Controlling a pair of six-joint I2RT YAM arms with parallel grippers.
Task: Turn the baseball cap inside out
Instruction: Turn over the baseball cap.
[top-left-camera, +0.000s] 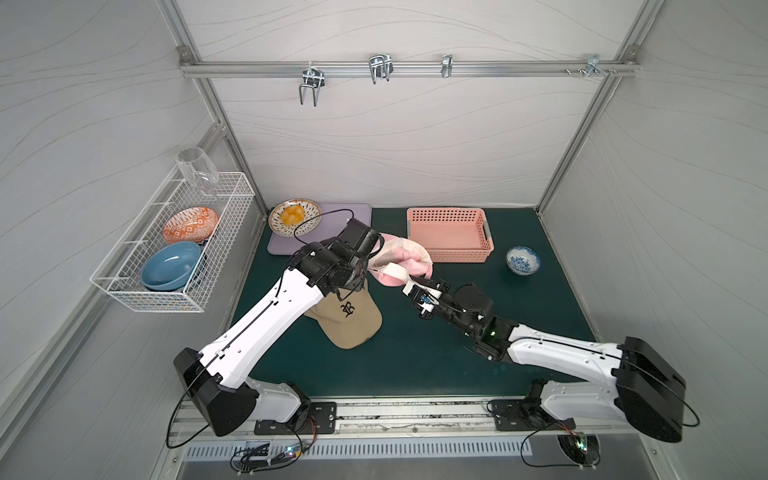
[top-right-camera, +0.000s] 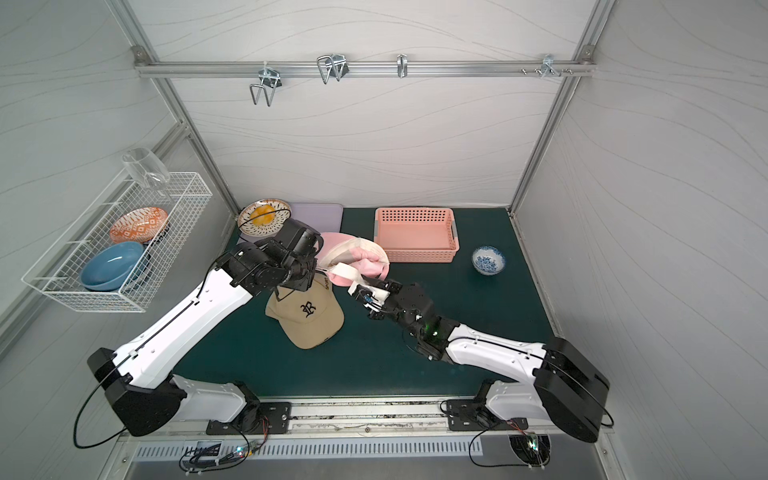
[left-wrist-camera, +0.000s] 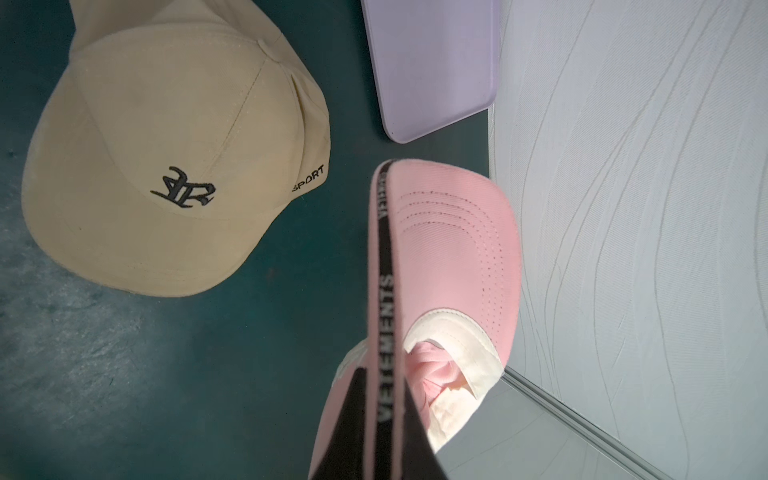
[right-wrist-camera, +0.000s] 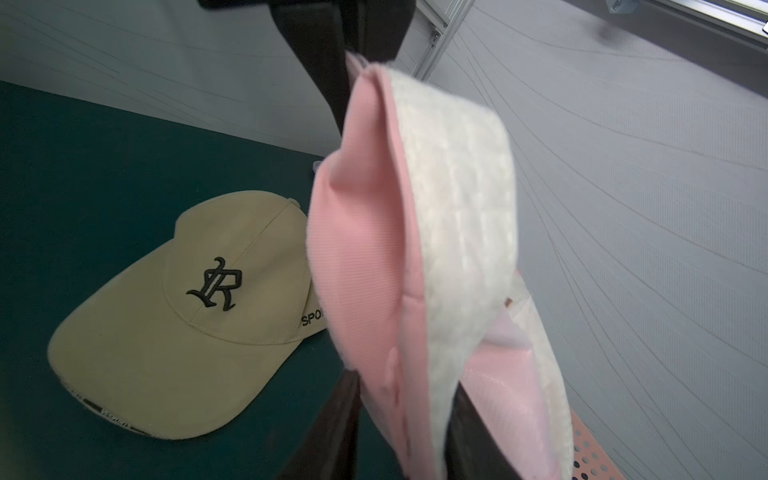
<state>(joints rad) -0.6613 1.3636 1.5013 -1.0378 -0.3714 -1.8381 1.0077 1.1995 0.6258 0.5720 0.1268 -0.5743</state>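
Observation:
The pink baseball cap (top-left-camera: 409, 266) (top-right-camera: 365, 266) hangs above the green table between my two grippers. My left gripper (top-left-camera: 372, 270) (left-wrist-camera: 386, 436) is shut on the edge of its brim (left-wrist-camera: 449, 249), along the black lettered strip. My right gripper (top-left-camera: 411, 286) (right-wrist-camera: 407, 424) is closing on the cap's rim, with pink cloth and the cream sweatband (right-wrist-camera: 457, 208) between its fingers. The crown is bunched and partly pushed inward (left-wrist-camera: 436, 370).
A tan cap (top-left-camera: 349, 320) (right-wrist-camera: 187, 324) lies on the table directly below the left arm. At the back are a pink basket (top-left-camera: 449, 235), a small blue-patterned bowl (top-left-camera: 523, 259), a plate of yellow food (top-left-camera: 294, 216) and a lilac tray (left-wrist-camera: 432, 62). A wire rack (top-left-camera: 166, 249) hangs on the left wall.

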